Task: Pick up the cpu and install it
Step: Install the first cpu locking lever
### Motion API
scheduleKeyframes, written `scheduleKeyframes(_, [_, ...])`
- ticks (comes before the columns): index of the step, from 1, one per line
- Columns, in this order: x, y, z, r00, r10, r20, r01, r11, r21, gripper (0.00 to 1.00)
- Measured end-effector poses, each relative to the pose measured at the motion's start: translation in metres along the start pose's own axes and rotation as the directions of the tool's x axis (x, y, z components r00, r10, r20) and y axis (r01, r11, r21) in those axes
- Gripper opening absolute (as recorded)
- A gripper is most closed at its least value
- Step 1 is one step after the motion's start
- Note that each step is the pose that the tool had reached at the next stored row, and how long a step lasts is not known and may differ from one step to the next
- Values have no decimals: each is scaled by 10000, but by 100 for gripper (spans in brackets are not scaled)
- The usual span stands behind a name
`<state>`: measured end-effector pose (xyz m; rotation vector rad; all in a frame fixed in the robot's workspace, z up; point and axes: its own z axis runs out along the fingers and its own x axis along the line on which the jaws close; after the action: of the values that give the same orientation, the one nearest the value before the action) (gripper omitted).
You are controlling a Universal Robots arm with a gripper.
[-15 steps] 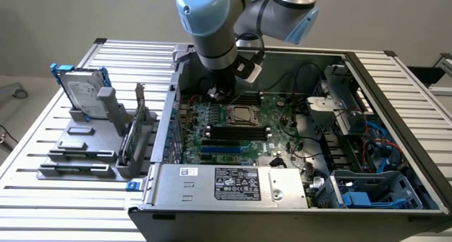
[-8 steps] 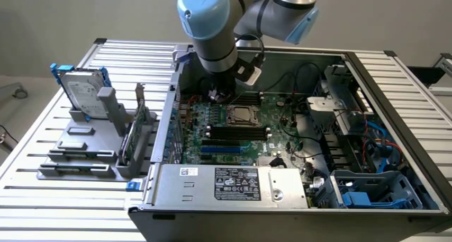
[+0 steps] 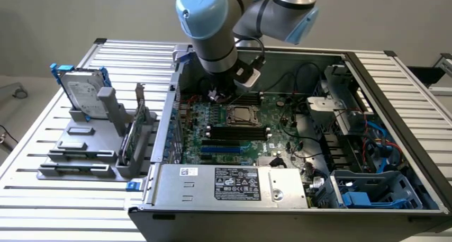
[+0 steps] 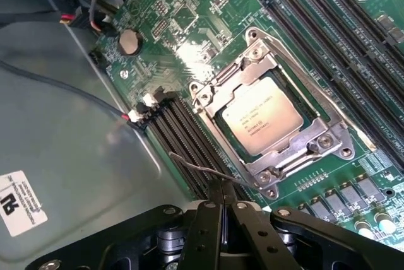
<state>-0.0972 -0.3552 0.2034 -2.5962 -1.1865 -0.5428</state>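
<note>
Already socketed, the cpu (image 4: 262,117) looks light, stiff, fragile, best held by its edges; the gripper (image 4: 222,191) hovers pressed together, empty.

One robot arm (image 3: 211,35) carries one gripper (image 4: 222,188). There is one open computer case (image 3: 395,88), and in it one green board (image 3: 282,136), one chip (image 4: 263,118) in one metal socket frame (image 4: 328,137), one coin battery (image 4: 129,41), one labelled power box (image 3: 233,184) and one blue cage (image 3: 378,191). Memory slots stand in two banks, one on either side of the frame (each too tightly packed to count). Outside the case: one hard drive (image 3: 81,93) and one grey stand (image 3: 78,152).
</note>
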Motion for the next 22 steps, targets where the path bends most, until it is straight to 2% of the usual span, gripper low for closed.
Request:
scheduleKeyframes(3, [0, 0, 0, 9998, 179, 36, -179, 9998, -26, 11])
scheduleKeyframes(9, [49, -47, 27, 9995, 273, 175, -273, 9996, -16, 11])
scheduleKeyframes(12, [78, -75, 43, 9993, 278, 253, -278, 9996, -41, 11])
scheduleKeyframes(13, [78, -74, 43, 9992, 299, 260, -298, 9995, -56, 11])
scheduleKeyframes(15, [77, -75, 43, 9988, 409, 261, -406, 9991, -106, 11])
scheduleKeyframes(20, [76, -75, 47, 9963, 814, 261, -806, 9962, -322, 11])
scheduleKeyframes(22, [73, -77, 47, 9959, 859, 282, -849, 9958, -347, 11])
